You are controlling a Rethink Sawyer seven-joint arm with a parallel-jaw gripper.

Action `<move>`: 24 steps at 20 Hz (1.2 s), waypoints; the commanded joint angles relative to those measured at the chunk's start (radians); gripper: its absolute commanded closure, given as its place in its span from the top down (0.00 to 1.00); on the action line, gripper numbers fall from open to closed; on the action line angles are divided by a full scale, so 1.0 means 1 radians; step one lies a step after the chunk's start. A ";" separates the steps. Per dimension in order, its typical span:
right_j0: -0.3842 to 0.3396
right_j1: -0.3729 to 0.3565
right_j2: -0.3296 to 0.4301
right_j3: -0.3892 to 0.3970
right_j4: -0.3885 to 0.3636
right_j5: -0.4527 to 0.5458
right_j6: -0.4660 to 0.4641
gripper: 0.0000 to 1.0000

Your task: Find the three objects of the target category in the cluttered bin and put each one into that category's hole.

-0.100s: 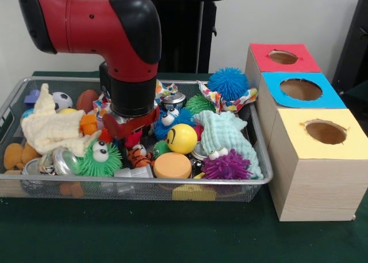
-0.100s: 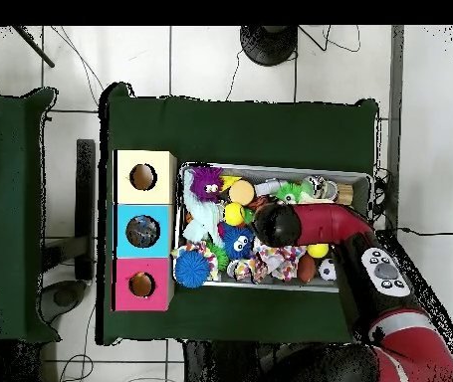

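Observation:
A wire mesh bin (image 1: 144, 183) is packed with toys. My gripper (image 1: 132, 132) is lowered into the bin's middle, among a green spiky toy with eyes (image 1: 99, 157), a small tiger figure (image 1: 138, 155) and a yellow smiley ball (image 1: 181, 138). The black wrist hides how it stands and whether anything is in it. In the overhead view the arm (image 2: 315, 225) covers the bin's middle. Three wooden boxes with round holes stand beside the bin: red top (image 1: 263, 62), blue top (image 1: 276, 94), yellow top (image 1: 298, 141).
Also in the bin are a cream cloth (image 1: 52, 128), a teal cloth (image 1: 227, 131), a purple spiky toy (image 1: 228, 166), a blue spiky ball (image 1: 228, 82), an orange disc (image 1: 172, 165) and a soccer ball (image 1: 61, 100). Green cloth (image 1: 172, 228) covers the table.

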 commanded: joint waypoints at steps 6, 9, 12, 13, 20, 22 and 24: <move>-0.083 0.053 0.118 0.009 0.031 -0.107 0.071 0.00; -0.118 0.046 0.177 0.050 0.053 -0.114 0.058 0.00; -0.112 0.044 0.185 0.043 0.053 -0.098 0.066 0.00; -0.109 0.040 0.183 0.042 0.052 -0.095 0.073 0.00; -0.095 -0.048 0.164 0.114 0.034 -0.089 0.102 0.00; -0.084 -0.087 0.156 0.149 0.038 -0.084 0.118 0.00; -0.069 -0.120 0.142 0.176 0.037 -0.082 0.134 0.00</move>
